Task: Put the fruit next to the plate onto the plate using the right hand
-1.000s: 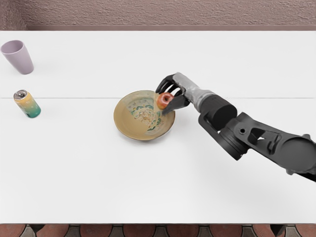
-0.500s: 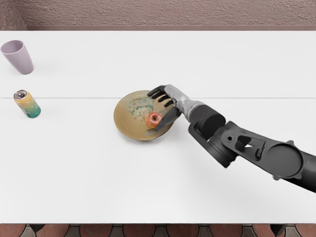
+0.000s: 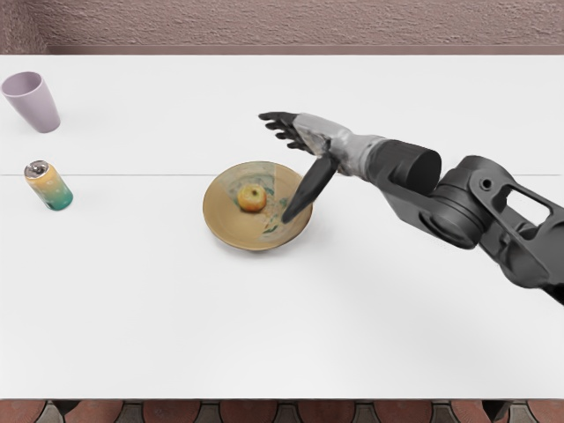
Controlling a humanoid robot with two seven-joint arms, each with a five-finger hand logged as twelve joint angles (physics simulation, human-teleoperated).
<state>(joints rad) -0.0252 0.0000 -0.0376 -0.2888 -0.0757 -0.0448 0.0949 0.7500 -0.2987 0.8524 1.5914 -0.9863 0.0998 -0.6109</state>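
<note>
Records apple [image 3: 252,197] lying inside plate [image 3: 220,217], centre frame. Notes right hand [image 3: 308,137] spread, empty, upper right of plate. Judges placement complete.

No legible text on anything.

plate [image 3: 214,218] tan (teal floral centre) | fruit [image 3: 252,197] yellow | cup [image 3: 32,101] lilac | can [image 3: 48,186] yellow-teal | table [image 3: 282,326] white

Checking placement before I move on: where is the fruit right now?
In the head view the fruit lies near the middle of the plate, just left of the open right hand, which holds nothing.
</note>
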